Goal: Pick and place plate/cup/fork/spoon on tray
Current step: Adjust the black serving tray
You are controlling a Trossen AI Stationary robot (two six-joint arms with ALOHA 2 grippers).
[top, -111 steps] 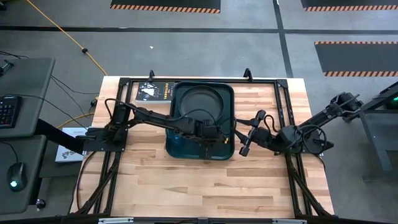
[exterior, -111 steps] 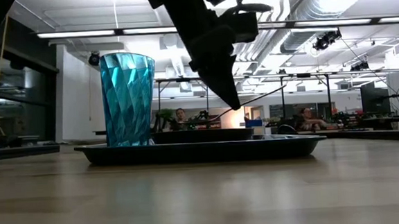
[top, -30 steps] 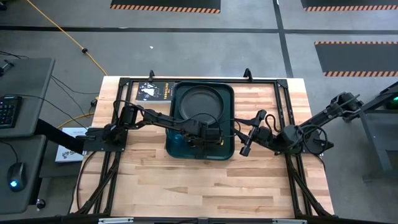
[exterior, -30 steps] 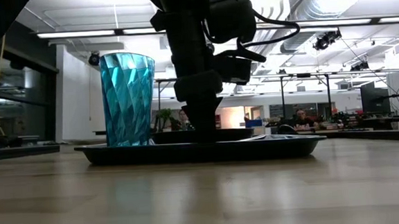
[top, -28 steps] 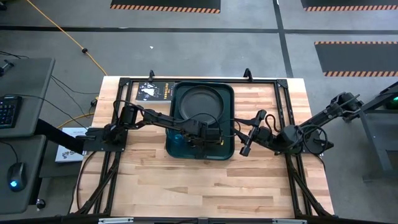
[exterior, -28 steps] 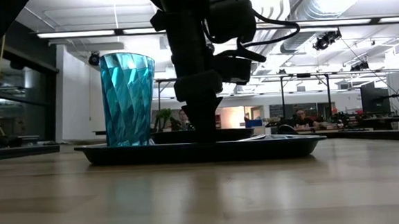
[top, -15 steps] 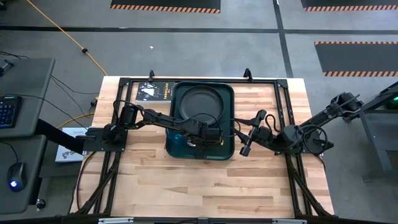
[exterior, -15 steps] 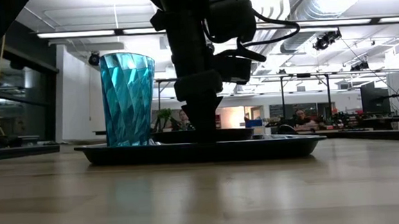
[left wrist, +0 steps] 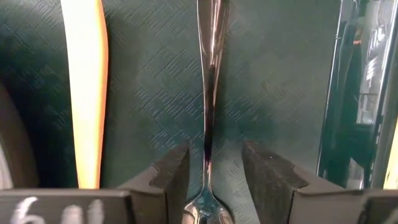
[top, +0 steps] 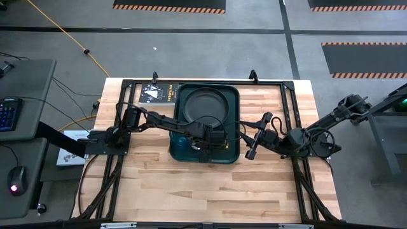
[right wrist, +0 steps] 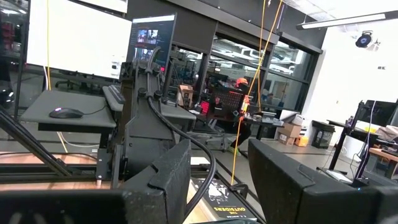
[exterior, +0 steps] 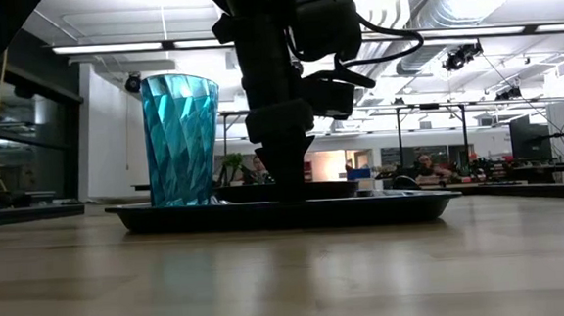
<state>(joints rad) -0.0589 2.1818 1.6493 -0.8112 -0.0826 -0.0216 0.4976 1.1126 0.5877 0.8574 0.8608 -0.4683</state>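
Fork point(left wrist: 86, 93) beside spoon point(left wrist: 210, 74), book point(top: 159, 93) left of tray point(top: 233, 95)

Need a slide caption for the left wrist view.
Left end effector open astride the spoon lying on the tray, fork alongside.

Both arms are dark, nearly black, built of slim jointed segments with looping black cables running along them. The left gripper point(left wrist: 210, 177) has two blocky matte-black fingers point(left wrist: 169, 175) with angled faces, and white stencilled characters show on the body just behind them. The right gripper point(right wrist: 219, 180) has the same chunky black fingers.
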